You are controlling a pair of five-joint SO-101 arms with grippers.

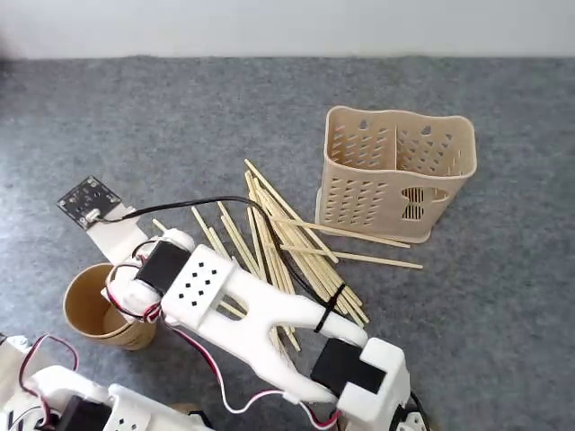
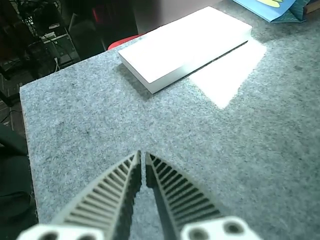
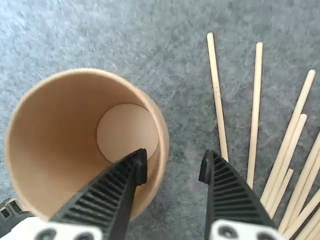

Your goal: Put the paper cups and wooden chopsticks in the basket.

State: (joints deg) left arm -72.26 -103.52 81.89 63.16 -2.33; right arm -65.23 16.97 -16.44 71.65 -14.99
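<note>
A brown paper cup (image 1: 90, 303) stands open side up at the table's left front. My right gripper (image 3: 172, 167) is open and straddles the cup's (image 3: 75, 140) rim, with one finger inside and the other outside the wall. Several wooden chopsticks (image 1: 287, 242) lie scattered in the middle, between the cup and the beige perforated basket (image 1: 359, 202) at the back right; some chopsticks (image 3: 257, 110) lie just beside the cup. My left gripper (image 2: 141, 162) is shut on nothing and hovers over bare grey felt. The left arm (image 1: 72, 395) sits at the front left corner.
The right arm's white body (image 1: 260, 319) crosses over the near ends of the chopsticks. A small circuit board (image 1: 88, 201) on a white mount lies behind the cup. A flat white box (image 2: 185, 45) rests on the felt ahead of the left gripper.
</note>
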